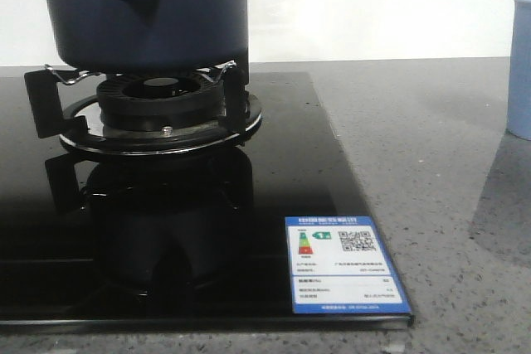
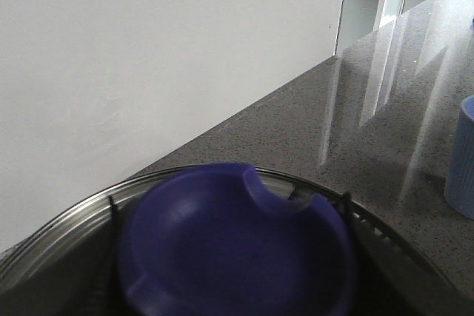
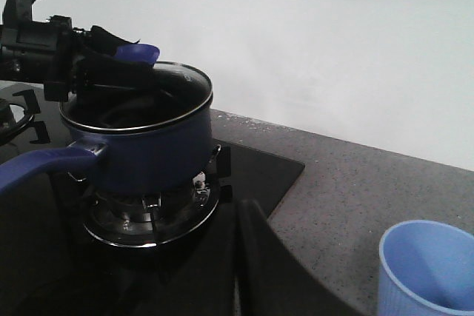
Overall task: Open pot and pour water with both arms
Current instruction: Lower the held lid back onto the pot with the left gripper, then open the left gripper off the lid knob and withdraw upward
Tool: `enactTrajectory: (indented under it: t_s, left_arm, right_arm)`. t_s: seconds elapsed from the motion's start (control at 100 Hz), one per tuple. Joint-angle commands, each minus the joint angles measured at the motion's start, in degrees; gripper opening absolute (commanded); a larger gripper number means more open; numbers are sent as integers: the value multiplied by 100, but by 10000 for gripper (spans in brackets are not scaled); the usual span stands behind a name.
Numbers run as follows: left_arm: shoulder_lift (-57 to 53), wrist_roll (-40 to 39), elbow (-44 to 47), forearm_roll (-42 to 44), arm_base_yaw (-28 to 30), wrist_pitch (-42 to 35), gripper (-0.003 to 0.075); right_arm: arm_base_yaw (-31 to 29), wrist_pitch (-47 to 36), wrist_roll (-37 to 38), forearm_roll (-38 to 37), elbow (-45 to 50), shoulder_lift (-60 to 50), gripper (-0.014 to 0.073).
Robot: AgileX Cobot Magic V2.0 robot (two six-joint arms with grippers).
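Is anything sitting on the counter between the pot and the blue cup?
Nothing visible. In the right wrist view, bare stovetop and grey counter lie between the pot on its burner and the pale blue cup.

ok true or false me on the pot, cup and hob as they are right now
1. The pot sits on the burner of the black hob. True.
2. The pale blue cup stands on the hob. False: it stands on the grey counter, to the right of the hob.
3. The pot is red. False: it is dark blue.
4. The left gripper is at the blue lid knob. True.
5. A printed label lies on the hob's near right corner. True.
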Motion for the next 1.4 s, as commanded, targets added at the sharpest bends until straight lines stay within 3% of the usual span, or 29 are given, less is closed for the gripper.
enactTrajectory:
  t_s: [0.0, 0.12, 0.29, 0.38, 0.54, 0.77, 1.02, 1.2, 1.39]
  left_arm:
    - [-194, 4, -186, -486, -12, 97, 526]
    - [-237, -22, -195, -515, -12, 113, 652]
    - [-595, -22, -195, -515, -12, 293, 582]
    - [-879, -22, -195, -515, -12, 239, 418]
    - [-1417, -22, -195, -515, -12, -33, -22]
    - [-2858, -186, 381, -508, -12, -130, -20]
    - [-4910, -788, 2611, -303, -12, -647, -20]
    - [-6007, -801, 3809, -315, -12, -698, -20]
    - [-6623, -801, 4076, -315, -12, -782, -19]
  right_arm:
    - [-25, -261, -40, 200, -189, 31, -66]
    - [-25, -261, -40, 200, -189, 31, -65]
    - [-25, -209, -40, 200, -189, 31, -65]
    - [-25, -102, -40, 200, -189, 31, -66]
    - [-25, -55, -51, 200, -189, 31, -66]
    - [74, -82, -161, -337, -150, -136, -66]
    - [335, -1058, -165, -1354, 208, -1157, -66]
    - [335, -1161, -165, -1351, 682, -1853, -66]
    - [335, -1209, -165, -1003, 962, -2495, -66]
